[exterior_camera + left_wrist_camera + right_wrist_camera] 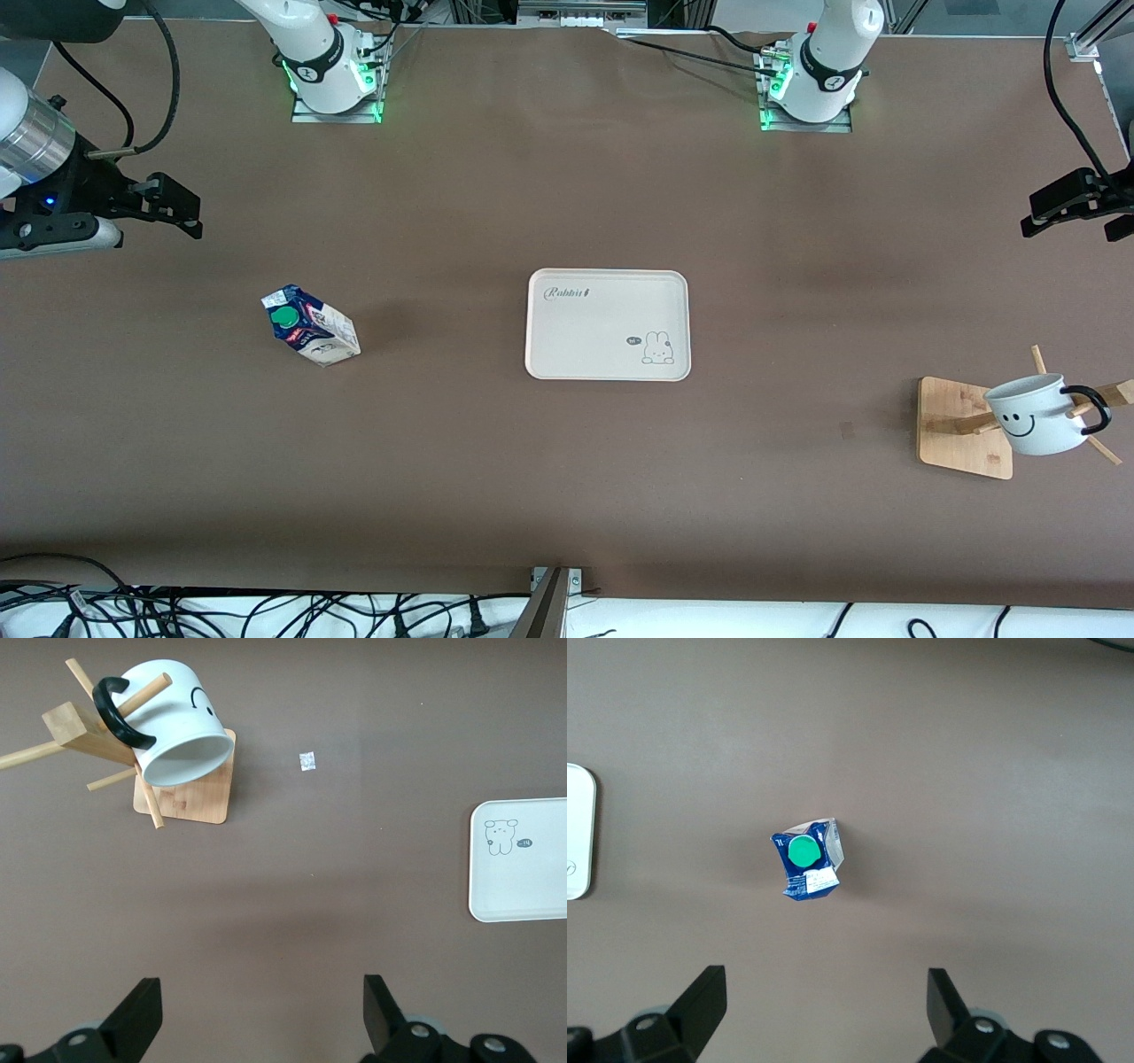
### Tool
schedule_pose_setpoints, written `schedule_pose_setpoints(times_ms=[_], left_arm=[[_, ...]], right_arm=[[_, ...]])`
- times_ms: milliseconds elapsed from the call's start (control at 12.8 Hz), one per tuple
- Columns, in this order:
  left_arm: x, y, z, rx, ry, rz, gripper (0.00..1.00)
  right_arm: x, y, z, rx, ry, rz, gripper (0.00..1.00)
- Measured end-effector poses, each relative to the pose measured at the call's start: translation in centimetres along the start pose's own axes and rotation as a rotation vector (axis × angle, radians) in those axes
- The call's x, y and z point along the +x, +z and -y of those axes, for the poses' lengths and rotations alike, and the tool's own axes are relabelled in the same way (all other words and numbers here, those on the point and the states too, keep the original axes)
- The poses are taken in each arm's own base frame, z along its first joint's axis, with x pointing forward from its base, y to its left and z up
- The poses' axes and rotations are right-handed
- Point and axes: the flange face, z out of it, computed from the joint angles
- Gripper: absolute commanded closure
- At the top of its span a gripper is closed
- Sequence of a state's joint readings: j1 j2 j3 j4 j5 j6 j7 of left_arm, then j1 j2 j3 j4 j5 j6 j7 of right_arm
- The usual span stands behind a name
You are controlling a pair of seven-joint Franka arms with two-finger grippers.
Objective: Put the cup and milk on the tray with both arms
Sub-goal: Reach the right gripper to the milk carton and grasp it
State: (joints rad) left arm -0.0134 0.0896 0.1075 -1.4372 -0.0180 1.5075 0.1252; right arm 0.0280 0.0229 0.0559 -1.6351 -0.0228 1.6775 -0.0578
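The cream-white tray (608, 324) lies bare at the middle of the table, its edge also in the left wrist view (523, 859). The milk (310, 326) stands toward the right arm's end, green cap up (806, 859). The white smiley cup (1038, 415) hangs by its black handle on a peg of a bamboo rack toward the left arm's end (177, 726). My right gripper (182, 208) hovers open over bare table beside the milk (824, 992). My left gripper (1072, 208) hovers open over the table at its own end (261, 997). Both hold nothing.
The bamboo rack (961, 425) with wooden pegs stands on its square base near the table's end. A small scrap of paper (306, 761) lies on the brown tabletop between rack and tray. Cables (266, 611) run along the table edge nearest the front camera.
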Motion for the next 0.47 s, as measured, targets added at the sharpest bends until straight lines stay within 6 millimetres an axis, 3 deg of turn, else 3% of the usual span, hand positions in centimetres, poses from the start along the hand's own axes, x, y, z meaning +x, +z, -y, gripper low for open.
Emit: schedule_pose_setpoints(times_ms=[468], left_arm=[[0.11,0.26,0.23,0.000,-0.004,0.005,0.00]], right_arm=[[0.24,0.59,-0.10,0.004,0.002,0.010,0.00]])
